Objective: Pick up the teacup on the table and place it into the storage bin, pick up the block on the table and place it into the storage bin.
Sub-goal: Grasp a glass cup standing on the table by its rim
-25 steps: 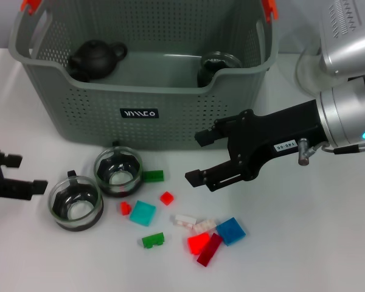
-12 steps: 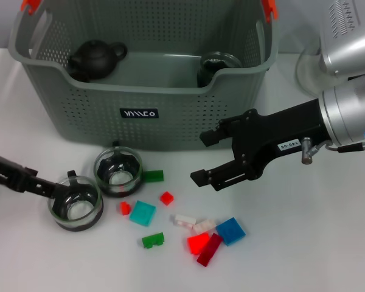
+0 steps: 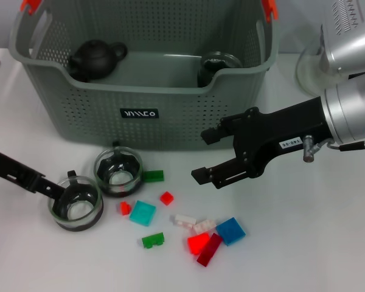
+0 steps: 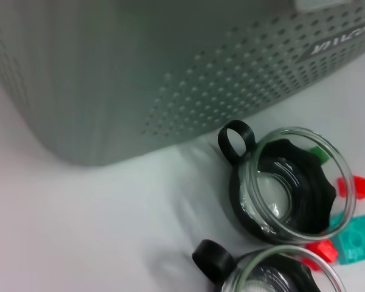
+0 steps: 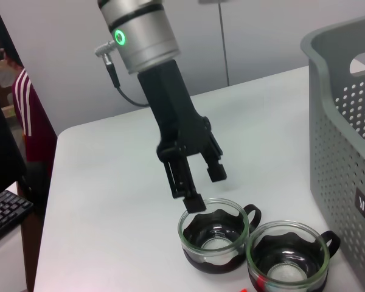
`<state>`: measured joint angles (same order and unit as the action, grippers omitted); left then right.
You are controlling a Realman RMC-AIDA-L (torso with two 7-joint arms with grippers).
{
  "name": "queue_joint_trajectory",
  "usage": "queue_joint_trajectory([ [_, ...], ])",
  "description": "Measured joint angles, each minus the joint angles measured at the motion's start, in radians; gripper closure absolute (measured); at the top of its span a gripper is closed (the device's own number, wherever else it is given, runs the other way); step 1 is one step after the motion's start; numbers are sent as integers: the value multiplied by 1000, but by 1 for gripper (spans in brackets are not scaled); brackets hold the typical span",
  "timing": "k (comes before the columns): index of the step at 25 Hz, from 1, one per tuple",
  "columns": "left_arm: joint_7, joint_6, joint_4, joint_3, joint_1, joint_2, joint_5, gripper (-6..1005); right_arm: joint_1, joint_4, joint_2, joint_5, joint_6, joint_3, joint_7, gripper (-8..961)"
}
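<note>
A big grey-green basket (image 3: 140, 91) stands at the back of the white surface (image 3: 328, 243), with a dark teapot (image 3: 96, 58) and a glass cup (image 3: 218, 67) inside it. Just in front sit two glass teacups side by side, one (image 3: 76, 202) nearer the left edge, the other (image 3: 118, 171) close to the basket's front wall. The left hand (image 3: 48, 185) reaches in low, a finger at the rim of the leftmost cup. Small red, green, blue and white blocks (image 3: 188, 228) lie scattered nearby. The right hand (image 3: 205, 155) hovers above them, fingers spread apart.
</note>
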<state>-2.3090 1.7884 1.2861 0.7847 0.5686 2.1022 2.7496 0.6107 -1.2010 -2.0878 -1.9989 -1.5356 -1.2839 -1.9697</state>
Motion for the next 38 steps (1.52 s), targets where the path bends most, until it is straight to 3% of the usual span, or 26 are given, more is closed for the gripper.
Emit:
queue_joint_trajectory([
  [4,-5,-35,-37,2,10,10,13,120,0,1,-2,0,5,0,0,86],
  [38,12,-185,-176,65,25,19,40,153,0,17,-4,0,9,26,12,86],
])
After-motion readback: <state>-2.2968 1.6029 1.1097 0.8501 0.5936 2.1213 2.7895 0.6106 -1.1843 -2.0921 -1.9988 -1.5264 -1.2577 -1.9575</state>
